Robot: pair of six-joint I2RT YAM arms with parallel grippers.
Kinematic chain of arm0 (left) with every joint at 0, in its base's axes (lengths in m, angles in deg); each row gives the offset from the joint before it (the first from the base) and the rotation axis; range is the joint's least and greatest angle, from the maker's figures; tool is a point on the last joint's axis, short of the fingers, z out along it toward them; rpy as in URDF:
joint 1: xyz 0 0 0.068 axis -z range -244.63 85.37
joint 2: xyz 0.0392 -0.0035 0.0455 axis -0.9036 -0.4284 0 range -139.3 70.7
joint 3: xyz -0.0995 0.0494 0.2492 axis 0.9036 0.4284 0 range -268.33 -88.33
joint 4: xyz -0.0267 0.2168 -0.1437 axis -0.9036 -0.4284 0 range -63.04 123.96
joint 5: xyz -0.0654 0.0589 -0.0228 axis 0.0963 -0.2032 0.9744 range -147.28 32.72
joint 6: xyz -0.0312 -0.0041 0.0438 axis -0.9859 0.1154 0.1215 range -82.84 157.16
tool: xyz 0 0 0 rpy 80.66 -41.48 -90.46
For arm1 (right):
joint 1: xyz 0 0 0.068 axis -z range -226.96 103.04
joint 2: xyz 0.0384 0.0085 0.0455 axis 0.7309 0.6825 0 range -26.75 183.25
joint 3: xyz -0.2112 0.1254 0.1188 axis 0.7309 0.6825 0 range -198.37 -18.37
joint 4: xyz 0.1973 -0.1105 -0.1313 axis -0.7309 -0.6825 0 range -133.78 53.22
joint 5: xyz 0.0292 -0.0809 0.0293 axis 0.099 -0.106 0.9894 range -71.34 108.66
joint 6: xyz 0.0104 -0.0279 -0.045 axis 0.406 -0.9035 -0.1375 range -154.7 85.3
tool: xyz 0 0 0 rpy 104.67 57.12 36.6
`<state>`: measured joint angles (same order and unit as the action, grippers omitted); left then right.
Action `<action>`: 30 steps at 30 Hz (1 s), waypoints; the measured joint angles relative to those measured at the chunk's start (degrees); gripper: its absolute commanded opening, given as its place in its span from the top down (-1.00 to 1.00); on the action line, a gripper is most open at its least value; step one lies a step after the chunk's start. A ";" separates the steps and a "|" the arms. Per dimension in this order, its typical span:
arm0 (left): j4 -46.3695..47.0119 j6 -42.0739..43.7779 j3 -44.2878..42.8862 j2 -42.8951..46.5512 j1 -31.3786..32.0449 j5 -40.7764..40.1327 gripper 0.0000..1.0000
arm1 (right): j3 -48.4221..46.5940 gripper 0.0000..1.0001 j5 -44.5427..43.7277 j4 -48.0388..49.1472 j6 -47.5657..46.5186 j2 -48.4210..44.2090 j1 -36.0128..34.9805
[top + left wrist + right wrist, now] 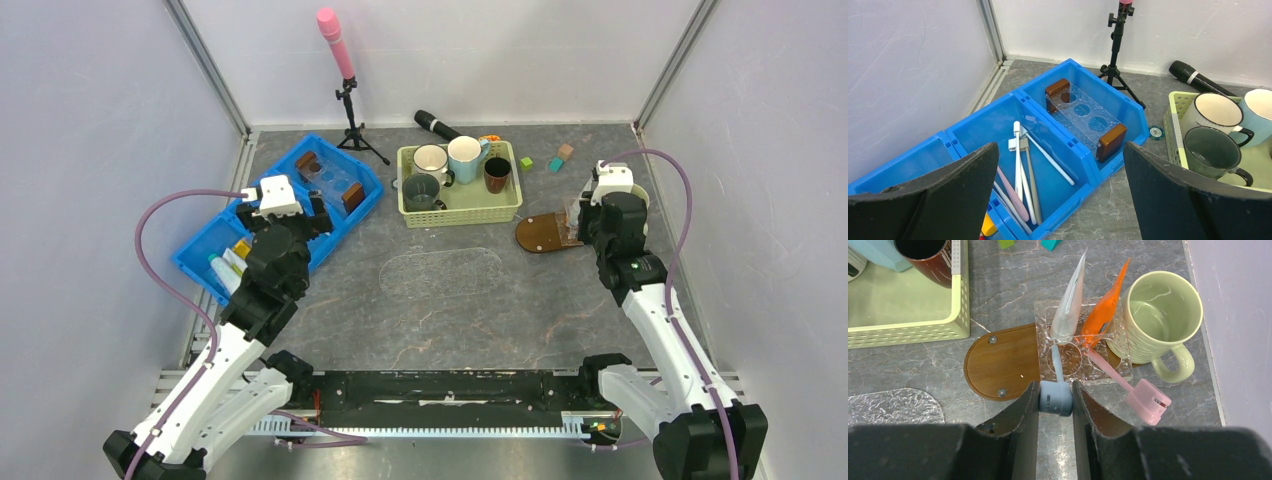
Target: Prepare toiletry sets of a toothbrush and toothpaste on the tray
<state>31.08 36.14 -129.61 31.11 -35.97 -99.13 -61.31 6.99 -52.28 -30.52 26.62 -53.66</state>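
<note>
Between the fingers of the right gripper (1055,386) sits the capped head of a blue toothbrush (1054,399), pinched from both sides in a firm grasp. Its long axis runs straight away from the gripper, the thin handle reaching into a round hole of a clear holder (1045,322). The holder lies across the right part of the tray (998,362), a brown oval board whose length runs left to right on the table. Two tubes of toothpaste rise from the holder, one white (1071,295) and one orange (1104,305). Each points its flat end away from the gripper, and the two fan slightly apart at the far ends. A pink toothbrush (1147,401) lies slantwise, its handle end at the holder and its capped head pointing toward the near right, off the tray's edge. A pale green mug (1145,351) stands against the holder's right side, handle toward the near side. A green basket (908,330) of cups stands just left of the tray. Across the table, the left gripper (1060,150) hangs with its jaws spread wide, grasping nothing, over a blue bin (973,130). More toothbrushes (1018,165) lie lengthwise in the bin's middle compartment.
</note>
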 measured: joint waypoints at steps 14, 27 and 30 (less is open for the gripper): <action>0.00 0.00 0.02 0.00 -0.11 0.02 -0.99 | -2.62 0.76 -0.61 -2.19 -0.68 0.00 0.00; 0.00 0.00 0.11 0.02 -0.11 0.07 -0.99 | -2.47 0.70 -0.63 -2.05 -0.66 0.00 0.00; 0.00 0.00 0.11 0.02 -0.11 0.13 -0.99 | -2.03 0.68 -0.63 -1.79 -0.66 0.00 0.02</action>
<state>31.08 36.14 -129.50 31.13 -36.08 -99.00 -63.34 6.36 -54.08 -31.17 26.62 -53.64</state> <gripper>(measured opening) 0.994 0.313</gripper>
